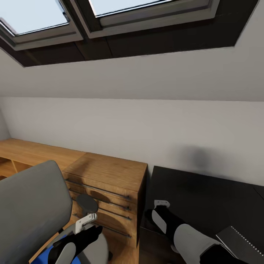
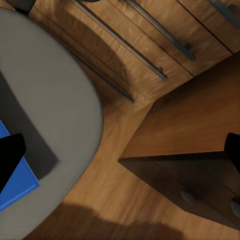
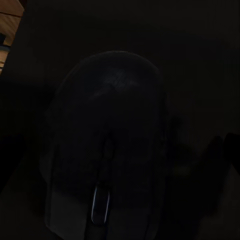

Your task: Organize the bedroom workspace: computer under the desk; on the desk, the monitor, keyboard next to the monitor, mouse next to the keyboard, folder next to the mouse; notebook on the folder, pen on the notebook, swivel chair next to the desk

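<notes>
I am looking out over the bedroom's grey sloped ceiling (image 1: 139, 73) with its dark-framed skylight (image 1: 110, 25) overhead, and the low wooden shelving (image 1: 33, 152) is running along the wall at the left into a wooden drawer unit (image 1: 106, 190) with thin metal rails. The black surface (image 1: 205, 194) is sitting at my lower right, a narrow gap away from the side of that drawer unit. The swivel chair (image 1: 29, 209) is filling my lower left, its grey backrest near the camera and its seat (image 2: 45, 100) showing in the left wrist view above the wood floor (image 2: 100, 200).

The blue folder (image 2: 17, 185) is lying on the chair seat, one corner of it showing beside a dark fingertip (image 2: 10, 157). My left claw (image 1: 86, 222) is hovering over the seat edge by the drawer unit; its fingers are standing apart, gripping nothing.

My right claw (image 1: 161, 205) is reaching down onto the black surface near its left edge. The mouse (image 3: 107, 150) is lying right under it on the surface, looming dark and close in the right wrist view; I cannot tell whether the fingers are gripping it.

A dark spiral-bound notebook (image 1: 240, 244) is showing one corner at the surface's lower right.
</notes>
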Available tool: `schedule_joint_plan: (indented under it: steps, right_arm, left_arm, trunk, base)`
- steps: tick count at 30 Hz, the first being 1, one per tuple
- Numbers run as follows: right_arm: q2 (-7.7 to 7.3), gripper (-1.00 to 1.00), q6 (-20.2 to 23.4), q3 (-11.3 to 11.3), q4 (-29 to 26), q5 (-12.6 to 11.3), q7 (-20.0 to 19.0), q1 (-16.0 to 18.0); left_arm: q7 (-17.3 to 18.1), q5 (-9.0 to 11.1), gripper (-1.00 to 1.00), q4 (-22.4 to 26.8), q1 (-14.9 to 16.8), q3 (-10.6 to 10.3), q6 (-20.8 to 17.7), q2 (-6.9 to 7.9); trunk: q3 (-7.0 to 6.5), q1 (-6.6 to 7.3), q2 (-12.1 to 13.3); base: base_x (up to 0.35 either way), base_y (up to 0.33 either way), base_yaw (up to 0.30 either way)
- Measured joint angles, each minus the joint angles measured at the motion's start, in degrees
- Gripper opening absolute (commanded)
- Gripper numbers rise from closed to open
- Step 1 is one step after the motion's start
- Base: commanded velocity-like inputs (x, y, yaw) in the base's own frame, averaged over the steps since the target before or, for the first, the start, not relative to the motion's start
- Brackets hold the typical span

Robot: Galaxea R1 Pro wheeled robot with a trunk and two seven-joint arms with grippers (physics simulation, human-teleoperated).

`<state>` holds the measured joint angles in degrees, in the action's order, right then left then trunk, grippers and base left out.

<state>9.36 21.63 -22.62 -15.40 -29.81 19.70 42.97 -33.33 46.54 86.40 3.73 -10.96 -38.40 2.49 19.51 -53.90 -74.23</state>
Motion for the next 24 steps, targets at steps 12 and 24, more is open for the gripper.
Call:
schedule_joint_plan:
  steps: [12, 24]
  right_arm:
    - [0.07, -1.00, -0.17, -0.01, 0.08, 0.06, 0.00, 0.00]
    - [0.00, -1.00, -0.09, 0.02, 0.01, 0.02, 0.01, -0.01]
  left_arm:
    - [0.00, 0.08, 1.00, -0.03, 0.00, 0.00, 0.00, 0.00]
    - [0.00, 0.09, 1.00, -0.06, 0.00, 0.00, 0.00, -0.02]
  trunk:
    - [0.00, 0.00, 0.00]
    - [0.00, 0.00, 0.00]
  base:
    - [0.000, 0.000, 0.000]
    - [0.000, 0.000, 0.000]
